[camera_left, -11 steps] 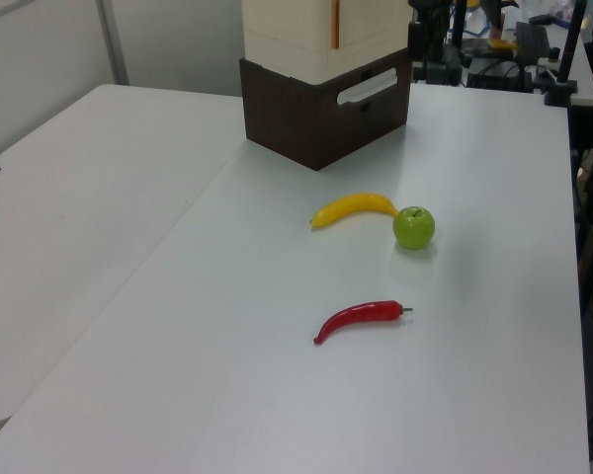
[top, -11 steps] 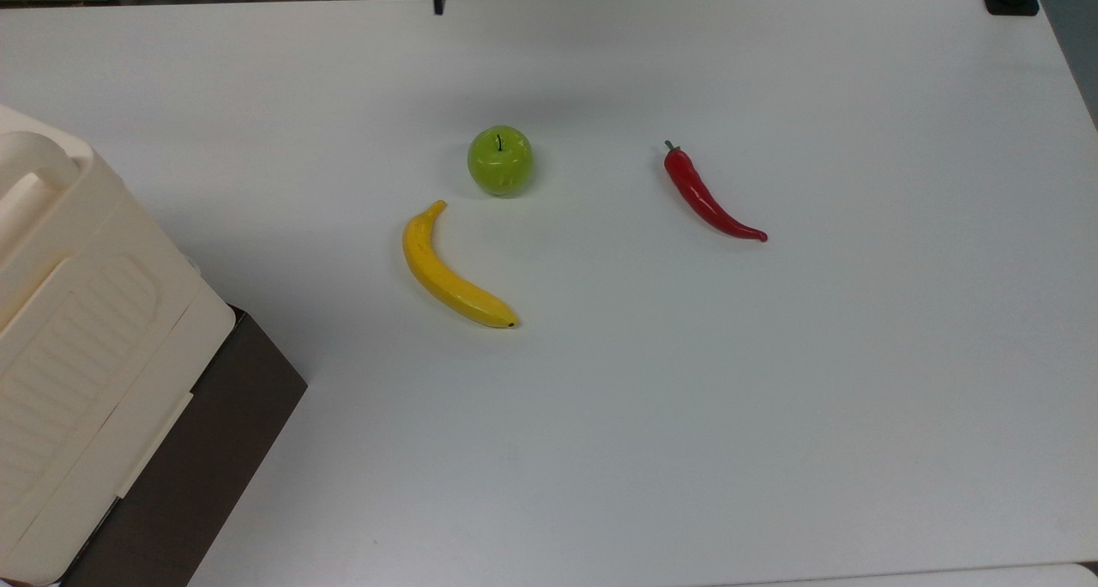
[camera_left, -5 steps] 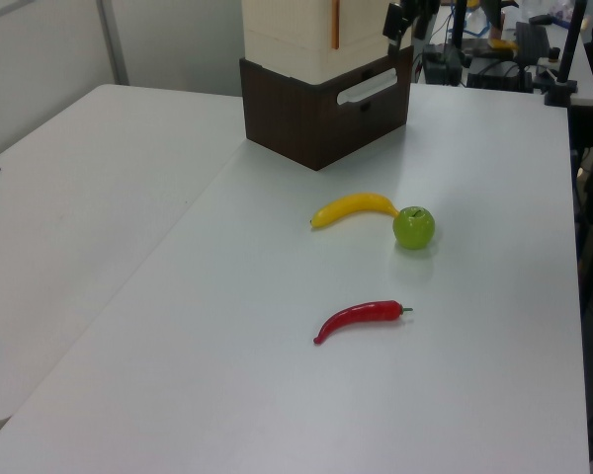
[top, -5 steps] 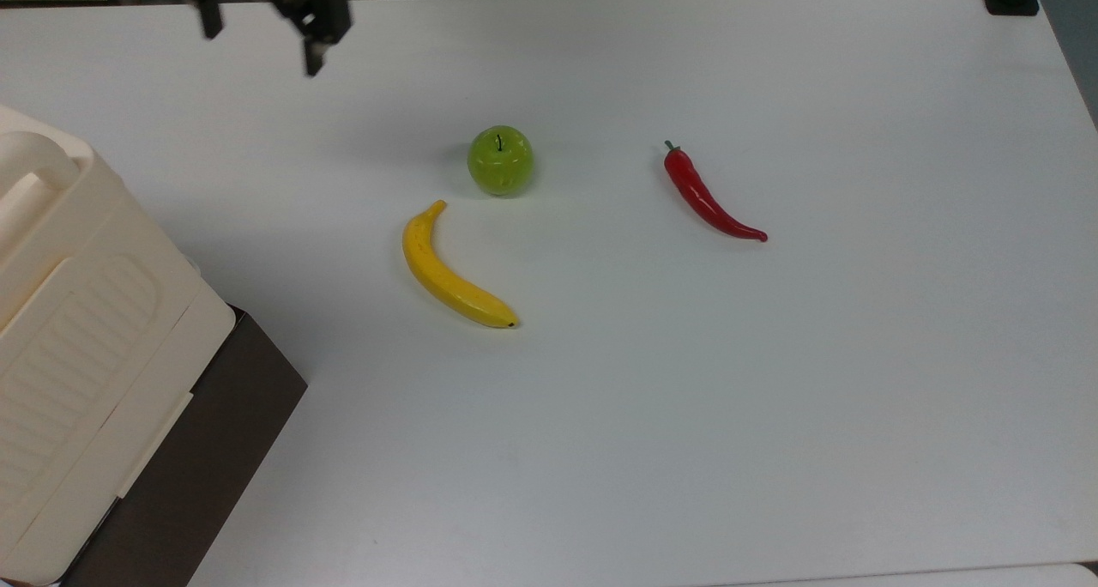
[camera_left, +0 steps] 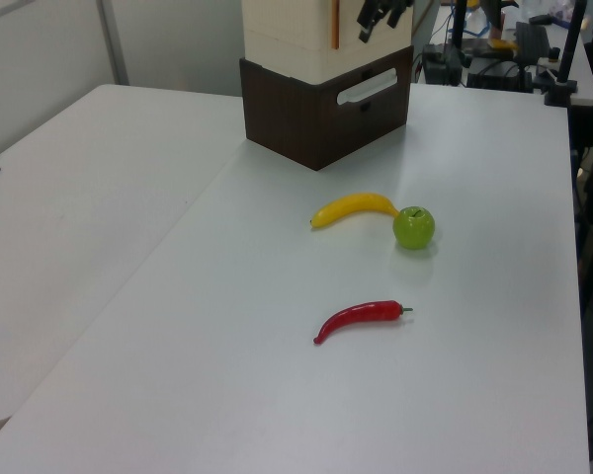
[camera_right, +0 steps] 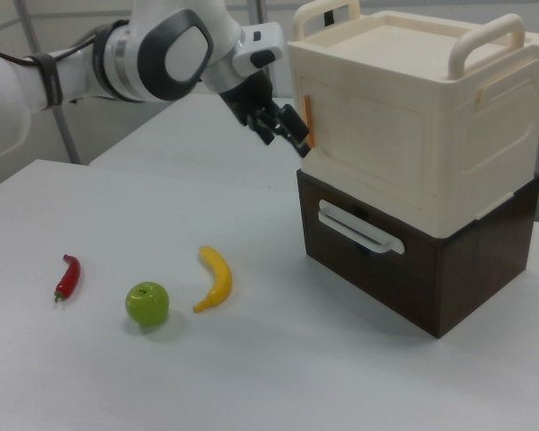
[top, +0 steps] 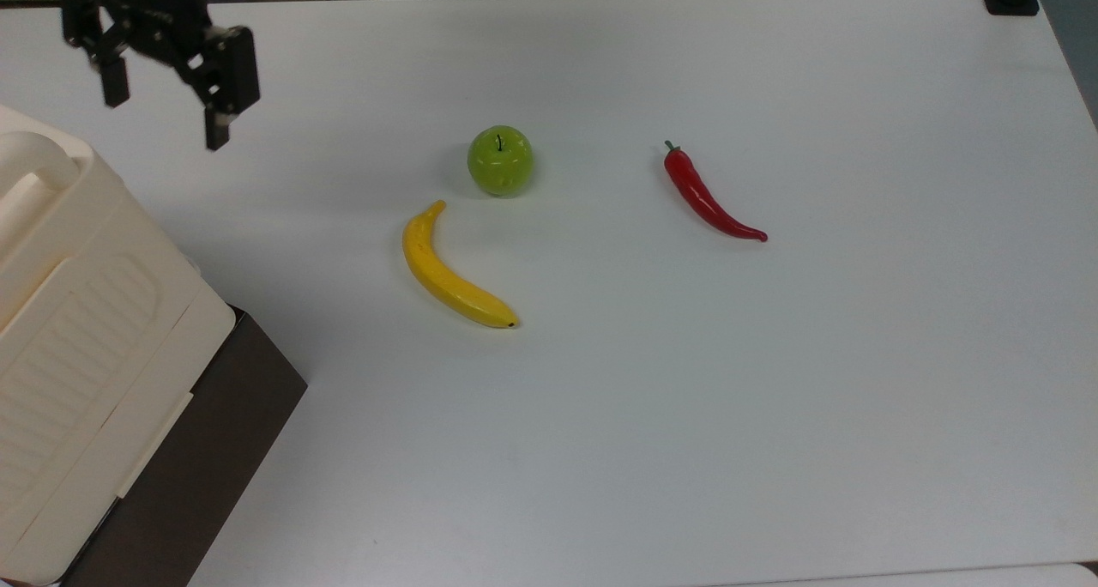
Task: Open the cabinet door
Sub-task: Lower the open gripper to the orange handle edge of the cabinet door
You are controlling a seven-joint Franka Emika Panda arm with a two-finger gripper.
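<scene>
The gripper [top: 163,119] hangs in the air near the cabinet [camera_right: 413,117], its two fingers [top: 216,128] spread wide apart with nothing between them. In the right view it sits just beside the cabinet's left front corner, close to an orange strip [camera_right: 310,121] on that edge, and whether it touches cannot be told. The cabinet is a large cream box with two handles on top, standing on a dark brown drawer unit [camera_right: 413,269] with a pale bar handle [camera_right: 359,229]. The cabinet door [camera_right: 364,130] is the cream panel facing the right view's left front, and it lies flush with the box, shut. On the white table [top: 772,398], well apart from the cabinet, lie a yellow banana [top: 450,274], a green apple [top: 500,160] near the banana's stem end, and a red chilli pepper [top: 708,196] farther toward the top view's right.
</scene>
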